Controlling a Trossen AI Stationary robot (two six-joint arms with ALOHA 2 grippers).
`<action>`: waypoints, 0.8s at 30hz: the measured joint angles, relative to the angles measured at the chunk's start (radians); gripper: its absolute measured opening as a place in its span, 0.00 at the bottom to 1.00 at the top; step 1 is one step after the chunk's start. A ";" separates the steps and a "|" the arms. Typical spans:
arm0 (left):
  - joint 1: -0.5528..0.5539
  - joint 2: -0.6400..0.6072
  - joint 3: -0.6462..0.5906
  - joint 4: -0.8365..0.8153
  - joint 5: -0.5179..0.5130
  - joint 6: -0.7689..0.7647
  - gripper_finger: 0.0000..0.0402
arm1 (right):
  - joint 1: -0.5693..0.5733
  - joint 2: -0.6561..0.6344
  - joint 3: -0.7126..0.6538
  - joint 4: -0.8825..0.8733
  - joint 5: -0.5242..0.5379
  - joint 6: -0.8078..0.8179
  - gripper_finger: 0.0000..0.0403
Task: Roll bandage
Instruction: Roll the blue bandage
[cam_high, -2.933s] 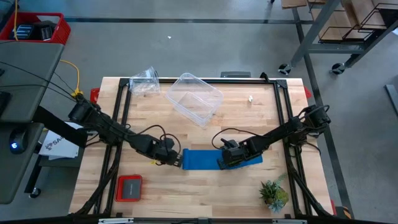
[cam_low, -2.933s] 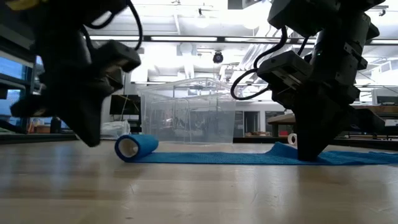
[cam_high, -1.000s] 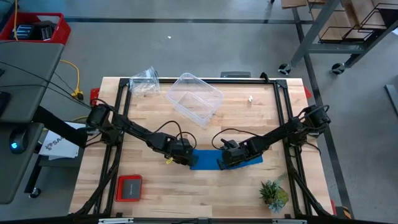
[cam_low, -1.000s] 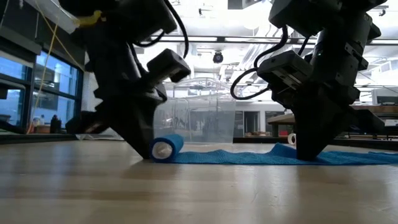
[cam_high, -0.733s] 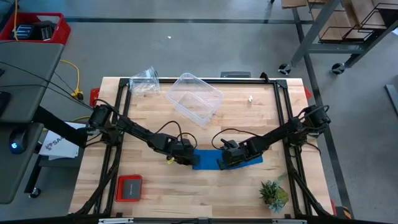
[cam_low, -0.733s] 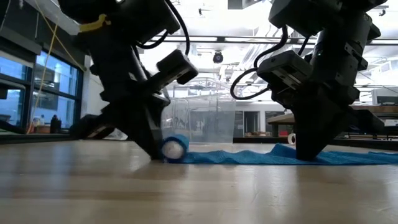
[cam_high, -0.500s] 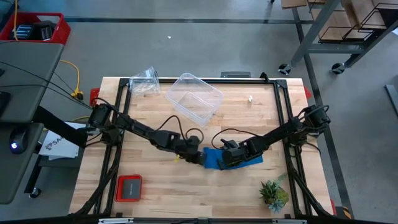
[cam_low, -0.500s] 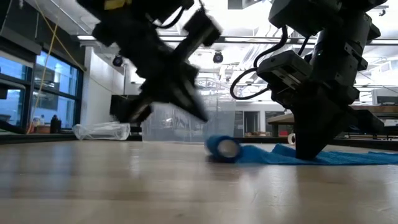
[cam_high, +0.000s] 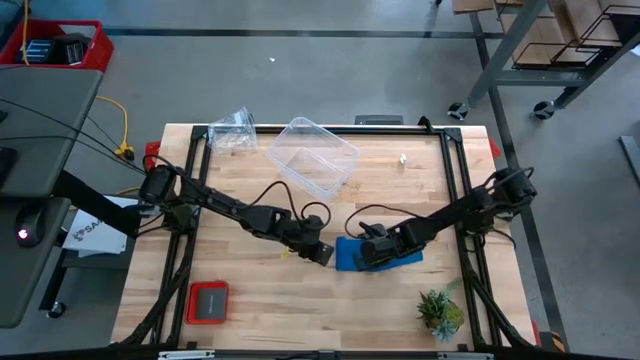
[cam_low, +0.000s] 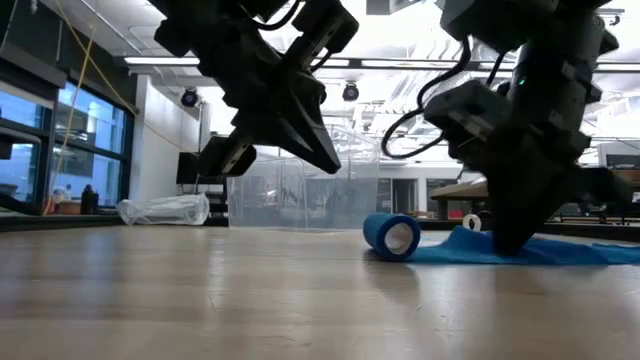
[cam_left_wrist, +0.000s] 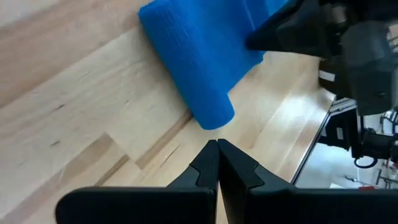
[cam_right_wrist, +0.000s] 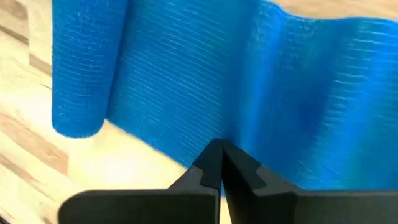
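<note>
Nearest the front edge of the worktop (cam_high: 400, 310) lie a red flat case (cam_high: 209, 302) and a small green plant (cam_high: 440, 312). At mid-depth lies the bandage (cam_high: 372, 254): a bright blue roll at its left end, the unrolled tail running right. The left pincer (cam_high: 322, 253) has its fingers pressed together, tip just beside the roll and not pinching it. The right pincer (cam_high: 368, 256), fingers also pressed together, bears down on the flat tail. The fabric appears soft, light and ribbed, so it should slacken or skew easily; push the roll at the middle of its width, tail held taut. Farther back stands a clear plastic tub (cam_high: 312, 157).
</note>
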 joint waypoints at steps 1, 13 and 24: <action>0.005 0.000 0.000 0.002 0.000 0.001 0.00 | 0.000 -0.016 0.000 -0.028 0.001 0.005 0.00; 0.057 0.000 0.000 0.022 0.023 0.053 0.00 | 0.006 -0.131 0.004 -0.272 0.042 0.005 0.00; 0.060 0.000 0.000 0.022 0.029 0.051 0.00 | 0.006 -0.150 -0.123 -0.221 -0.003 0.052 0.00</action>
